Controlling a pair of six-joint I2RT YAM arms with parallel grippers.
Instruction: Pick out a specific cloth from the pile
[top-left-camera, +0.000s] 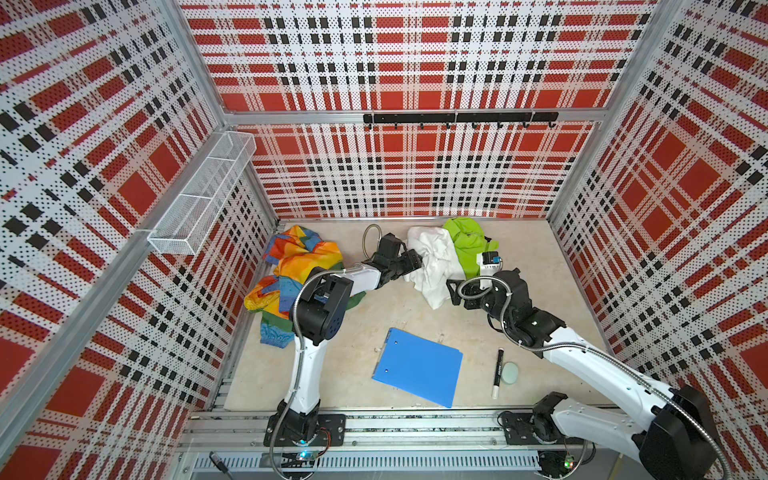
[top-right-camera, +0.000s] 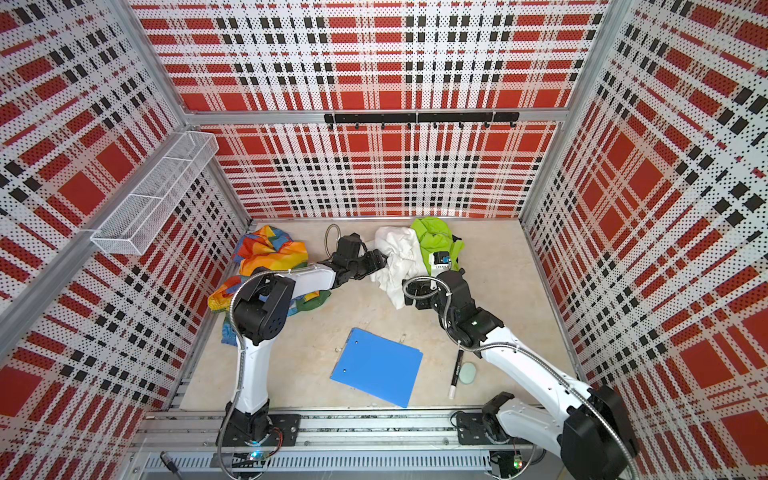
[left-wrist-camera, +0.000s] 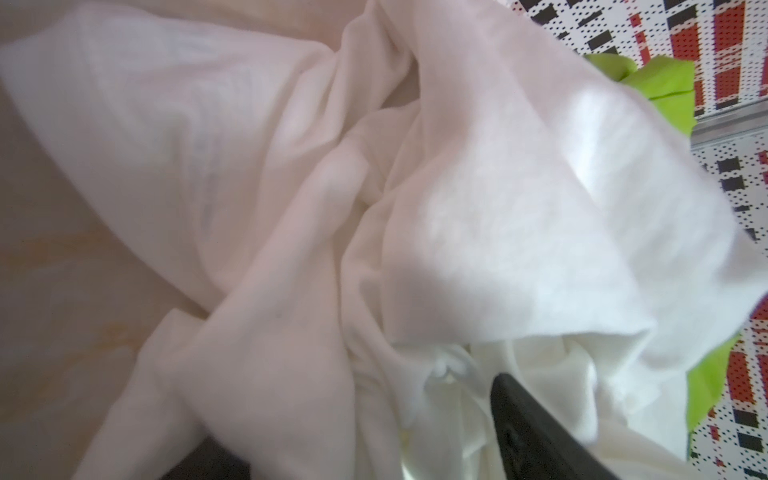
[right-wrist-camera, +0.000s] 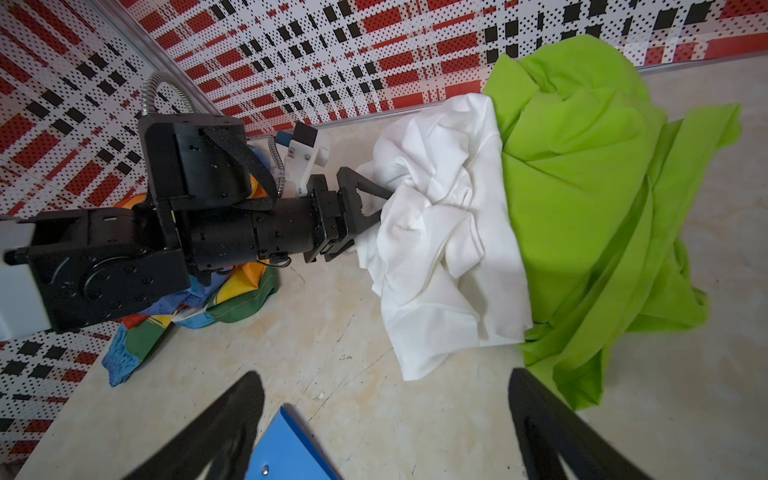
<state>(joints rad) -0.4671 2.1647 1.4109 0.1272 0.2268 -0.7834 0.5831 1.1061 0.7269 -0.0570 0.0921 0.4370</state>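
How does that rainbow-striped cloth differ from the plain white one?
The thin rainbow-striped cloth shows red, orange, yellow, green and blue; the plain white cloth has no pattern. The rainbow-striped cloth lies alone at the left of the table, partly hidden by the left arm; the white cloth touches the lime-green cloth. The left gripper touches the white cloth; no gripper touches the rainbow-striped cloth. Both lie crumpled on the table.
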